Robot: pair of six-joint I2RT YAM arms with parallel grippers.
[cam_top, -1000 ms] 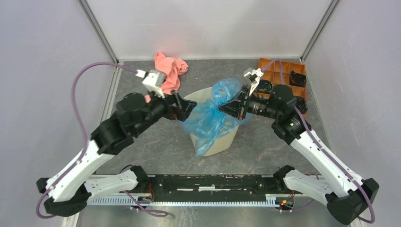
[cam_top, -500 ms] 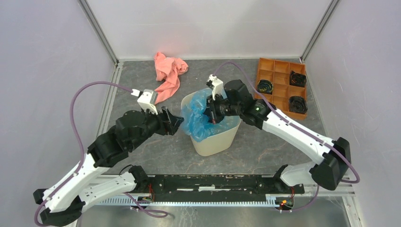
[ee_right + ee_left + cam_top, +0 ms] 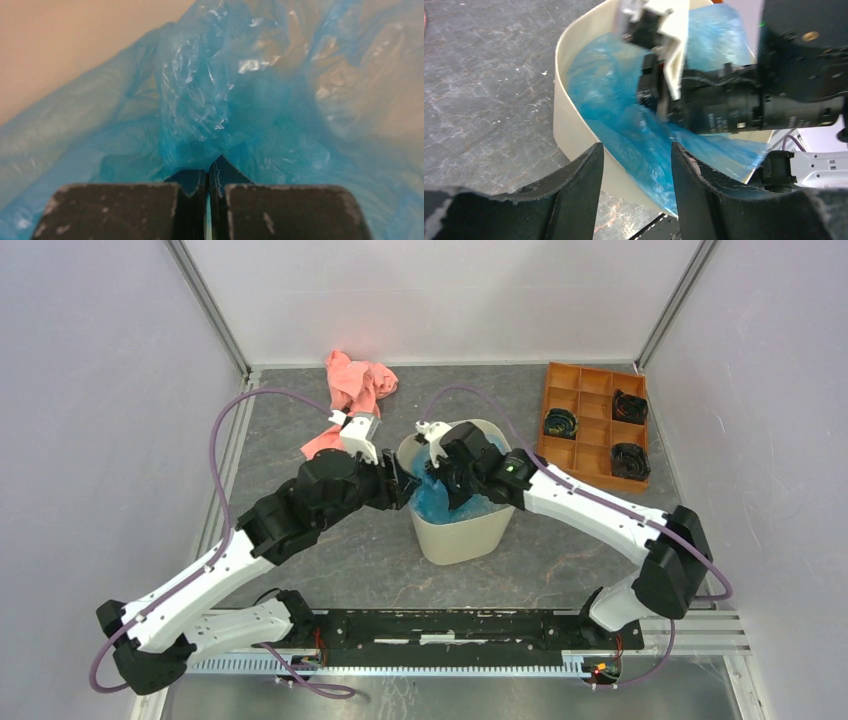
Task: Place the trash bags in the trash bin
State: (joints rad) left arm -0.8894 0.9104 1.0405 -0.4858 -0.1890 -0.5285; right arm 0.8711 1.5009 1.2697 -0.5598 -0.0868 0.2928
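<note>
Currently the right gripper (image 3: 207, 172) is pressed together on a fold of the trash bag (image 3: 200, 100). In the right wrist view the blue film rises directly from the seam between the two fingers. In the top view this gripper (image 3: 442, 483) sits down inside the trash bin (image 3: 465, 540), and the bag (image 3: 445, 508) lies bunched within the bin's walls.

The left gripper (image 3: 636, 152) is spread and sits just outside the bin's left wall (image 3: 566, 120). In the left wrist view the rim, and bag film (image 3: 624, 115) reaching up to it, appear in the gap between the fingers. Whether either finger touches film or rim cannot be told.

Clearances:
- The bin stands upright near the centre of the table (image 3: 350, 560), with bare surface in front of it and to its right.
- Both arms converge on the bin's opening and take up much of it.
- The pink cloth (image 3: 355, 390) lies near, at the back left, just behind the left wrist.
- The orange tray (image 3: 590, 390) lies well apart at the back right, close to the side wall. Black objects (image 3: 560, 423) occupy three of its compartments.

Obscured areas:
- From above, the right wrist covers part of the opening, and the bin floor is not visible.
- The right wrist view is filled by film and a patch of beige wall (image 3: 75, 40), so the bag's mouth and edges cannot be made out.
- In the top view the left gripper's (image 3: 403, 483) fingertips merge with the dark wrist bodies.
</note>
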